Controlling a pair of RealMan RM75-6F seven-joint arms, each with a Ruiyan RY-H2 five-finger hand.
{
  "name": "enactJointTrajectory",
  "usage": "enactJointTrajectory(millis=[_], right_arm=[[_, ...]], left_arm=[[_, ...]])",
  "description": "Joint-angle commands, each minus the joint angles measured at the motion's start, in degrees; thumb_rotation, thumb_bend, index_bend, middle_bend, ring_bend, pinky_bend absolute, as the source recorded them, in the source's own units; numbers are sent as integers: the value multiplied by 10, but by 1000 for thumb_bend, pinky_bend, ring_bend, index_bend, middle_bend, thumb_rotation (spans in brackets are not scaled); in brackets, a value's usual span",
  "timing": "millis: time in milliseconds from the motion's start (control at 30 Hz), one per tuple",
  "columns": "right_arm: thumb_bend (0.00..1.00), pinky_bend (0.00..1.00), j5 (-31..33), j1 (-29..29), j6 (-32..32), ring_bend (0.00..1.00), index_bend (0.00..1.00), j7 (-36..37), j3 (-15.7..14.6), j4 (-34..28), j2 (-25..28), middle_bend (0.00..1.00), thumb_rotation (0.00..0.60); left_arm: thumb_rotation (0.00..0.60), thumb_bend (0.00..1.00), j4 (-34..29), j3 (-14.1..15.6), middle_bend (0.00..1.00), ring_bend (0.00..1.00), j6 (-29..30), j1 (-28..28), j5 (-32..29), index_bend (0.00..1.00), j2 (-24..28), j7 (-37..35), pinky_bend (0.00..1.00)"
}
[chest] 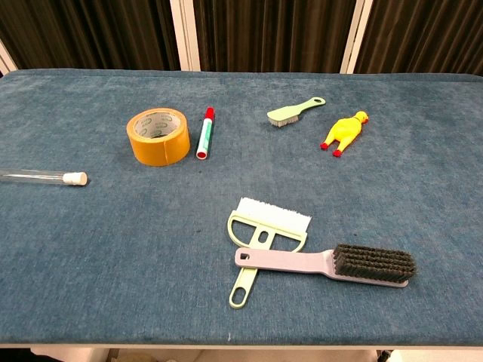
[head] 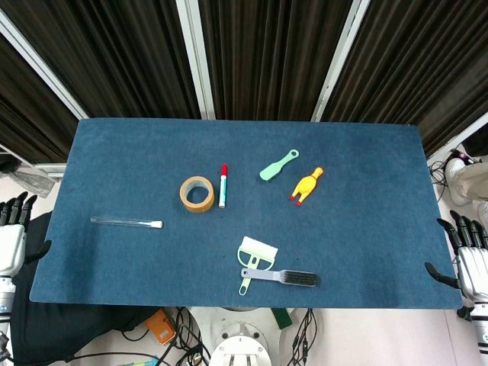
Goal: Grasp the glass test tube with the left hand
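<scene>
The glass test tube (head: pixel 126 223) lies flat on the blue table at its left side, clear, with a white stopper at its right end. The chest view shows the test tube (chest: pixel 41 178) at the left edge of the picture. My left hand (head: pixel 14 232) hangs beside the table's left edge, fingers spread and empty, well left of the tube. Off the table's right edge my right hand (head: pixel 467 255) is likewise open and holds nothing. Neither hand shows in the chest view.
On the blue table (head: pixel 366 229) lie a roll of brown tape (head: pixel 197 194), a red-capped marker (head: pixel 223 186), a green brush (head: pixel 278 165), a yellow rubber chicken (head: pixel 306 185), a green scraper (head: pixel 254 261) and a grey brush (head: pixel 280 277) with black bristles across it.
</scene>
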Motion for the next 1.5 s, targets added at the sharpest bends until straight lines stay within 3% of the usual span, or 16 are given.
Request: enactJointTrajectory(millis=[33,367,567,733,867,1033,1300,1500], right_arm=[[334,0,0,0,0,0,183,1,0,0,0,64,600],[334,0,1,-1,1,0,183,6,1,-1,0,64,600],[334,0,4,0,-2,0,183,10,2,-2,2,64,600],[334,0,3,1,-6,0,183,6,0,-2,2,64,600],[334,0,7,1,-13,0,182,10,-2,-6,5,64,600],[334,0,6,1,-14,0,182,8,-3,-6,7,64,600],[334,0,7,4,-19,0,177,12,-3,-5,9,64,600],[334,0,7,4,-19,0,176,9,-3,-6,8,64,600]], left_arm=[[600,213,1,1,0,0,-2,-1,0,0,-1,1,36],[600,212,-3,4,0,0,-12,-4,5,0,-3,-2,36],[600,211,-36,13,0,0,-39,-23,32,0,-3,-15,36],[600,211,-86,6,11,0,-95,-77,51,0,-16,28,36],[600,211,-116,0,64,0,-160,-121,29,0,-43,90,36],[600,211,-102,-21,117,0,-222,-171,-25,16,-94,141,36],[600,214,-62,-35,155,0,-258,-210,-81,173,-124,171,36],[600,215,-32,-23,232,0,-256,-205,-91,289,-121,152,36]])
